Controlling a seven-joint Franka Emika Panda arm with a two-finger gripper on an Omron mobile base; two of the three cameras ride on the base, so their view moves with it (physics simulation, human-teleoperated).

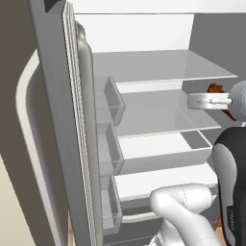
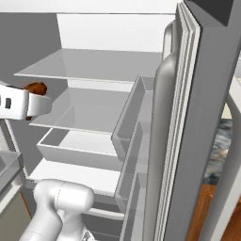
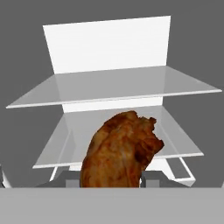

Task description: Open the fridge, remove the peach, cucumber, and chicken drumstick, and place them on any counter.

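Note:
The fridge (image 1: 53, 120) stands open, its left door swung wide and its right door (image 2: 188, 117) open as well. My gripper (image 3: 111, 178) is shut on the chicken drumstick (image 3: 120, 151), an orange-brown lump that rises between the fingers in front of the glass shelves. From the left base the drumstick (image 1: 215, 88) peeks out behind the white hand, level with the middle shelf. It (image 2: 35, 88) shows the same way from the right base, at the far left. The peach and the cucumber are out of view. A strip of the marbled counter (image 2: 220, 150) shows past the right door.
Bare glass shelves (image 1: 163, 115) and a white crisper drawer (image 1: 158, 153) fill the fridge's inside. Door bins (image 2: 134, 122) line both doors, close on either side of the arm. A wooden cabinet front lies beneath the counter past the right door.

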